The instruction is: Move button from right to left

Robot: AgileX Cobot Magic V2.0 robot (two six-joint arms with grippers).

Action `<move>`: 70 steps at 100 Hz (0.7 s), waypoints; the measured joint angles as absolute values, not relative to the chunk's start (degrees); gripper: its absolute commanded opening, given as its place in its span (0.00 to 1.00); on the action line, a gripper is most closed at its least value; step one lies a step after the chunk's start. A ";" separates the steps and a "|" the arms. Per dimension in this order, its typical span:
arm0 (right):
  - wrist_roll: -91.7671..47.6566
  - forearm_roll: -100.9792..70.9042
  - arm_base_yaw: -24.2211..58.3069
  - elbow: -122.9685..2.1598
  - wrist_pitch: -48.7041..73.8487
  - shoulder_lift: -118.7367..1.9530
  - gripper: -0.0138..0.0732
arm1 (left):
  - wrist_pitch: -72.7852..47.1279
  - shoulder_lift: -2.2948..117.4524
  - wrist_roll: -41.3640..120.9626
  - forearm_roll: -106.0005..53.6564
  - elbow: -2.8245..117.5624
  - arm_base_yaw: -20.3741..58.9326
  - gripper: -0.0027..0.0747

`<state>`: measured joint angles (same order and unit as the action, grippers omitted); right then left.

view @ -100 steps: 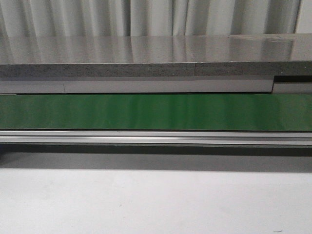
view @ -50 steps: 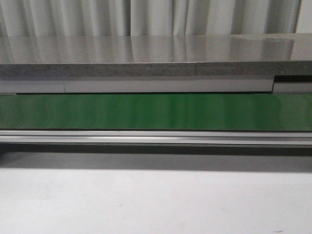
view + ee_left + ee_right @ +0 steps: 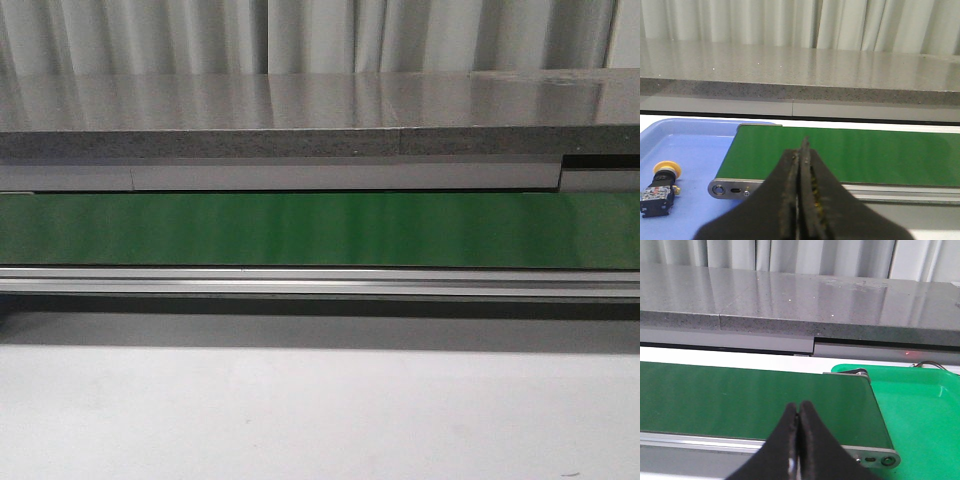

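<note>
The button (image 3: pixel 661 186), with a yellow mushroom cap and a black body, lies on its side in the blue tray (image 3: pixel 690 145), seen only in the left wrist view. My left gripper (image 3: pixel 801 150) is shut and empty, in front of the near rail of the green conveyor belt (image 3: pixel 840 155), to the right of the button. My right gripper (image 3: pixel 798 410) is shut and empty, over the near edge of the belt (image 3: pixel 740 400) close to its right end. Neither gripper shows in the front view.
A green tray (image 3: pixel 920 410) sits just past the belt's right end. The belt (image 3: pixel 320 230) runs across the front view with an aluminium rail (image 3: pixel 320 283) before it and a grey stone counter (image 3: pixel 320 110) behind. White tabletop (image 3: pixel 320 410) lies nearest.
</note>
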<state>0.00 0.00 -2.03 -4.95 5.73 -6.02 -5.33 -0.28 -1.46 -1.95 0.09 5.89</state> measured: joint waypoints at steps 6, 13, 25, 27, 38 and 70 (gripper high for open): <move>0.00 0.00 -2.03 -3.75 4.19 -6.02 0.08 | -5.33 -0.28 -1.46 -1.95 0.09 5.89 0.01; 0.00 0.00 -2.03 -1.58 1.89 -5.92 0.08 | -5.33 -0.28 -1.46 -1.95 0.09 5.89 0.01; 0.00 0.00 -2.03 1.33 0.32 -4.21 0.08 | -5.33 -0.28 -1.46 -1.95 0.09 5.89 0.01; 0.00 0.00 -2.03 1.48 0.32 -3.73 0.08 | -5.33 -0.28 -1.46 -1.95 0.09 5.89 0.01; 0.00 0.00 -2.03 1.62 1.71 -0.66 0.08 | -5.42 -0.28 -1.46 -1.95 0.09 5.89 0.01; 0.00 0.00 -2.03 1.62 6.76 0.58 0.08 | -5.42 -0.28 -1.46 -1.95 0.09 5.89 0.01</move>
<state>0.00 0.00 -2.03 1.62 6.76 0.58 -5.42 -0.28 -1.46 -1.95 0.09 5.89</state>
